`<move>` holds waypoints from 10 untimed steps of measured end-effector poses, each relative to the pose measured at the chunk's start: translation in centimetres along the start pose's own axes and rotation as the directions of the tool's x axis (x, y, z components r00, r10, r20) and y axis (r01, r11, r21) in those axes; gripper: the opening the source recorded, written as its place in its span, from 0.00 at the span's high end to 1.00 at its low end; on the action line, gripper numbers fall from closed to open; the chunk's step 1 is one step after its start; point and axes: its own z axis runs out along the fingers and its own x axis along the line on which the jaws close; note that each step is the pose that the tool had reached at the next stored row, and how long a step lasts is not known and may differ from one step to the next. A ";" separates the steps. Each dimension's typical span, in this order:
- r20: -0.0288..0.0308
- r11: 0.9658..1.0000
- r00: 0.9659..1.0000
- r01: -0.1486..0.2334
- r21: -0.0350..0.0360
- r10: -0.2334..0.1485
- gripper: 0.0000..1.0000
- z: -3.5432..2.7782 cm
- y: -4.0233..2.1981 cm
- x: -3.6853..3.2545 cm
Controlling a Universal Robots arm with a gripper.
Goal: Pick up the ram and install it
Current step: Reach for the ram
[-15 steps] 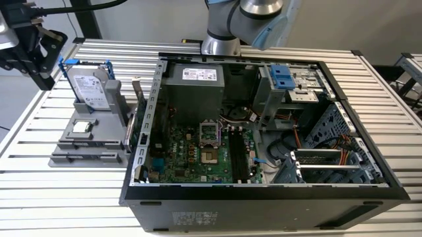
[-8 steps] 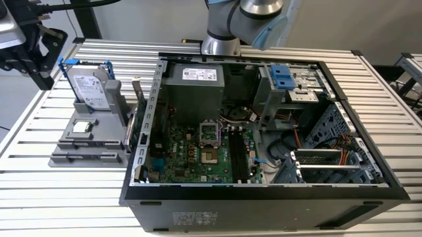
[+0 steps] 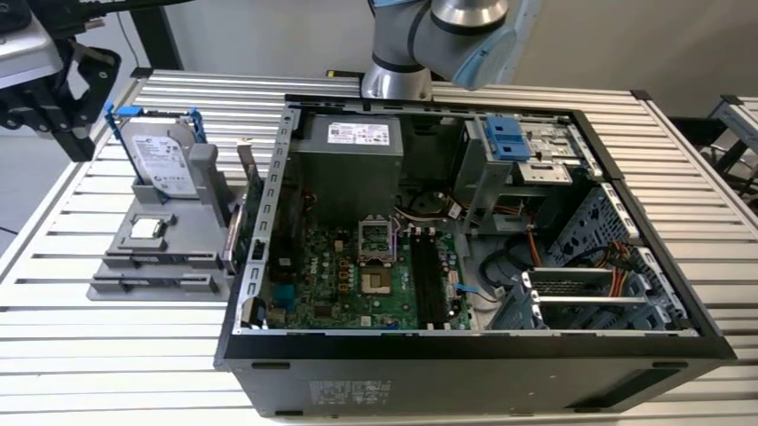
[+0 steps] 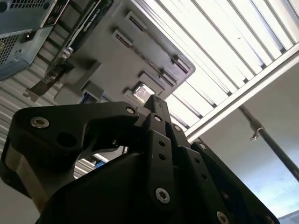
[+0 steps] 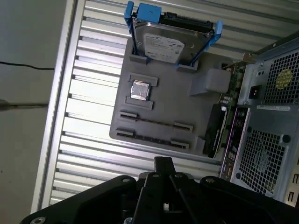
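Gripper [image 5: 162, 164] pressed together, empty, near the ram [image 5: 152, 138] in its gray holder [image 5: 180, 107]; lowered unopened, it could chip the stick.

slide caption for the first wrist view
End effector facing grey parts holder with hard drive and processor chip, computer case alongside.

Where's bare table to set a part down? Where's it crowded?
Bare slats of the silver slatted table nearer the camera than the grey plastic parts holder, and on the exterior view's right of the open black computer case. Crowded: the holder and the case interior.
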 end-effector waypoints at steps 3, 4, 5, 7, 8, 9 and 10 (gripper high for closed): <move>-0.002 0.999 0.999 0.043 -0.001 -0.043 1.00 -0.01 0.00 0.00; -0.003 0.998 0.998 0.057 -0.001 -0.057 1.00 -0.01 0.00 0.00; -0.004 0.997 0.997 0.071 -0.001 -0.071 1.00 -0.02 0.00 0.00; -0.005 0.995 0.995 0.099 -0.002 -0.099 1.00 -0.03 0.00 0.00; -0.005 0.994 0.994 0.113 -0.002 -0.113 1.00 -0.03 0.00 0.00; -0.006 0.992 0.992 0.128 -0.002 -0.128 1.00 -0.03 0.00 0.00; -0.007 0.990 0.990 0.142 -0.002 -0.142 1.00 -0.03 0.00 0.00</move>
